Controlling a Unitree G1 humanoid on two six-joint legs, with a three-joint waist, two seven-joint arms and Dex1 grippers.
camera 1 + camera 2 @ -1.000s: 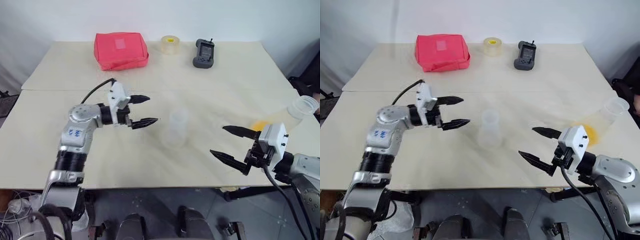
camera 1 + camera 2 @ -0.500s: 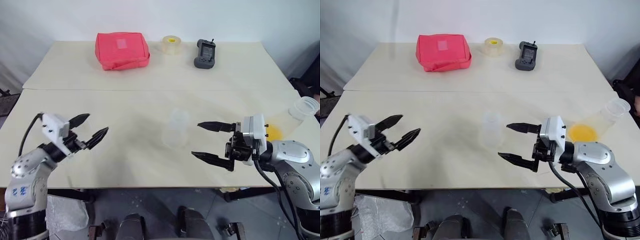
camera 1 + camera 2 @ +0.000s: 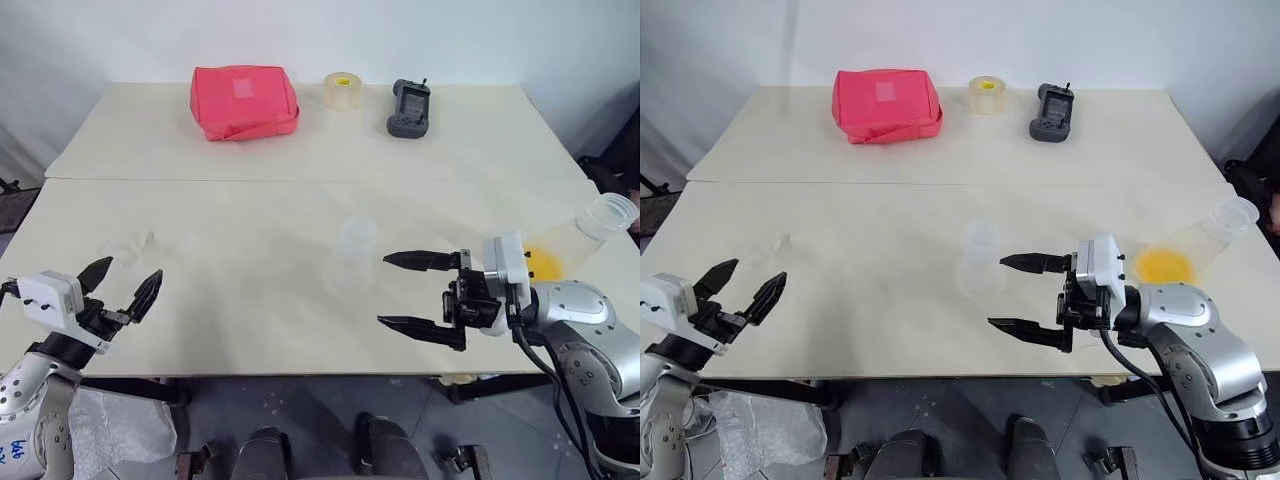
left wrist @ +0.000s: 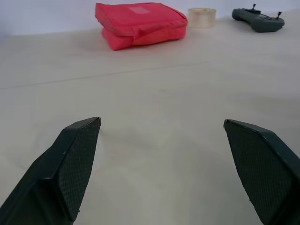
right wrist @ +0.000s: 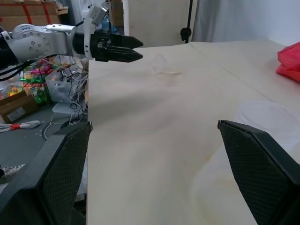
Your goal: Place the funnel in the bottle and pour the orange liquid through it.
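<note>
The bottle stands upright near the middle of the pale table, frosted and faint against the surface, with nothing in its neck. The funnel lies well off to the robot's left on the tabletop, a barely visible clear shape near the left edge. Just beside it, the left gripper hangs at the table's front left corner with its two black fingers spread wide and empty. The right gripper points sideways toward the bottle, close to it but not touching, its fingers also spread wide with nothing between them. Behind that arm, at the right edge of the table, a clear flask stands upright with the orange liquid pooled in its lower part. Along the far side sit a red pouch, a roll of tape and a dark handheld controller, well apart from everything else.
</note>
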